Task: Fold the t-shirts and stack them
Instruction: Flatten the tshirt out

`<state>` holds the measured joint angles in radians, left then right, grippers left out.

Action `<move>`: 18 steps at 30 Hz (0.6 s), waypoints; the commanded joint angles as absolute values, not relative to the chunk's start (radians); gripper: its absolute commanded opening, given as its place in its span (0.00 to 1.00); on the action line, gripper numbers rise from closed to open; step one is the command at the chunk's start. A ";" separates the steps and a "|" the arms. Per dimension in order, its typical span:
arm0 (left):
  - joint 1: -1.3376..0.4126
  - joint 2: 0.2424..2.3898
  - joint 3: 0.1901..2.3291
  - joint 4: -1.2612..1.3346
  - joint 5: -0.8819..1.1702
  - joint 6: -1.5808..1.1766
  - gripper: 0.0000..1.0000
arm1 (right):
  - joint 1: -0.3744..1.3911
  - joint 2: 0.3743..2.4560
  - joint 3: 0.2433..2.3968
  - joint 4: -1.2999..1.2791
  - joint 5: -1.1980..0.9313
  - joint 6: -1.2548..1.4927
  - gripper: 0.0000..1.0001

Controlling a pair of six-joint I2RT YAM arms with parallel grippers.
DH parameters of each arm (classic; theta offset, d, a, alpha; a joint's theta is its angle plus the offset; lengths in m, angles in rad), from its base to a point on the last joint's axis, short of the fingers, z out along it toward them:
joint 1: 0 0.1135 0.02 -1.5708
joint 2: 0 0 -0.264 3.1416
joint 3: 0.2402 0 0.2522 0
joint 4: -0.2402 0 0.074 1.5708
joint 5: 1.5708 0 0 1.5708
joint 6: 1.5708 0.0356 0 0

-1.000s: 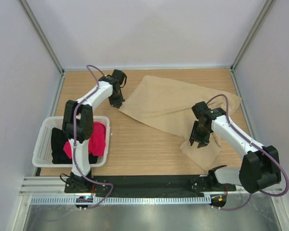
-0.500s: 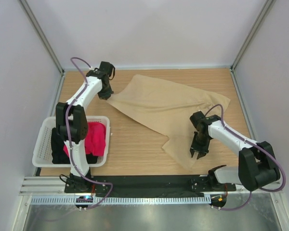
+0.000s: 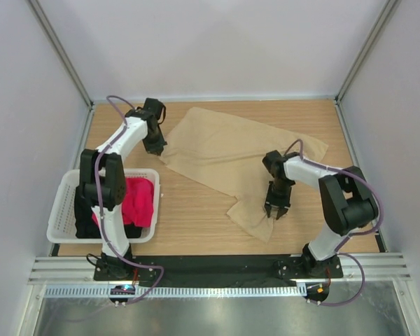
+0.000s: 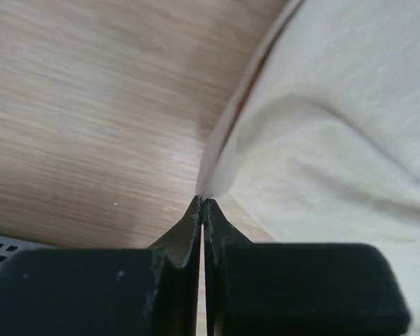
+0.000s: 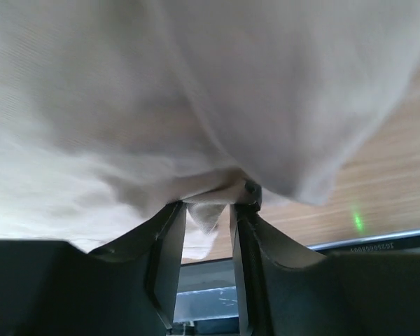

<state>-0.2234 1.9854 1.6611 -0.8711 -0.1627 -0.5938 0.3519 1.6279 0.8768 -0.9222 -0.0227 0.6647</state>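
A pale wooden table [image 3: 196, 210], closed in by plain white walls, carries the whole scene. At its left, a white slotted basket [image 3: 56, 217] holds the black t-shirt [image 3: 82, 210] and the red-pink t-shirt [image 3: 141, 199], both crumpled and unfolded. Further back, the left gripper [image 3: 156, 149] is clamped tight on the left edge of the tan t-shirt [image 3: 224, 150], with the hem pinched between its tips just above the wood. The shirt spreads across the middle of the table, rumpled and skewed, and one flap trails toward the near edge. There the right gripper [image 3: 274, 212] has its jaws partly apart around a bunched fold of the tan cloth, which it has not yet grasped. Judging by this, the job is at an early stage: the first shirt is only being pulled flat, no fold is made, no stack exists, and two shirts wait in the basket
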 commanded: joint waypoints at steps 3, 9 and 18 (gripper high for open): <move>-0.224 1.842 1.574 -0.816 -0.130 -0.583 0.00 | 0.356 1.788 1.116 -0.830 0.158 0.547 0.40; -0.225 1.818 1.545 -0.801 -0.110 -0.581 0.00 | 0.356 1.865 1.301 -0.948 0.219 0.476 0.45; -0.225 1.815 1.536 -0.798 -0.092 -0.571 0.00 | 0.362 1.519 0.995 -0.937 0.114 0.555 0.53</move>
<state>-0.2234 1.8465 1.5417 -0.8230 -0.1074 -0.5907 0.3561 1.6386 1.0649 -0.9329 0.1375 0.5194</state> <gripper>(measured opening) 0.005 0.541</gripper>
